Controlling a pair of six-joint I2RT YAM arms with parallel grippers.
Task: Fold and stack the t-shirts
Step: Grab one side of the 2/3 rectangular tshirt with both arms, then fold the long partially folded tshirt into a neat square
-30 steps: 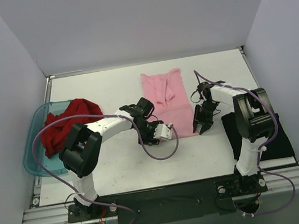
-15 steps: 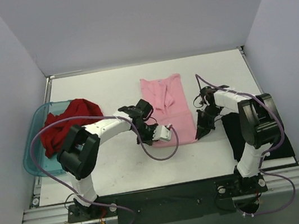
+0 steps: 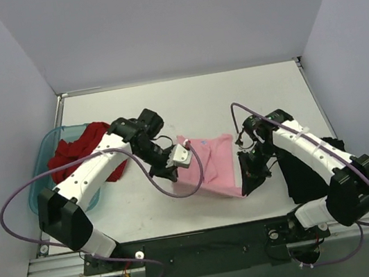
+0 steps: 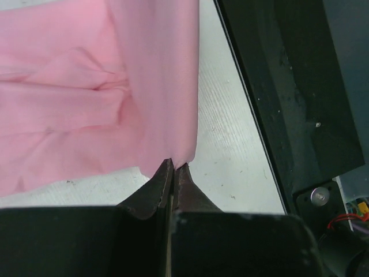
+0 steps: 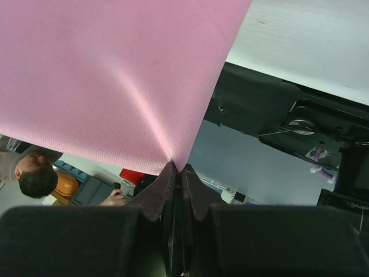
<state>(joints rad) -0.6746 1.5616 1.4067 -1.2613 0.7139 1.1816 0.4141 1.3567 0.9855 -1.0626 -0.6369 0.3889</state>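
Note:
The light pink t-shirt (image 3: pixel 210 166) hangs stretched between my two grippers above the table's middle, its far edge trailing near the table. My left gripper (image 3: pixel 175 175) is shut on its near left corner; in the left wrist view the pink cloth (image 4: pixel 86 86) runs into the closed tips (image 4: pixel 174 165). My right gripper (image 3: pixel 247 186) is shut on the near right corner, and the right wrist view shows the pink cloth (image 5: pixel 115 75) pinched at the tips (image 5: pixel 177 168). The dark red t-shirt (image 3: pixel 74 152) lies bunched in the bin. The black t-shirt (image 3: pixel 316 170) lies at the right, partly under the right arm.
The translucent teal bin (image 3: pixel 41 193) stands at the left edge with the red shirt in it. A black base plate (image 3: pixel 201 241) and a metal rail run along the near edge. White walls close the table on three sides.
Both grippers shut on the pink t-shirt's near corners, then rose and drew toward the near edge. The shirt came up off the table and now hangs between them.

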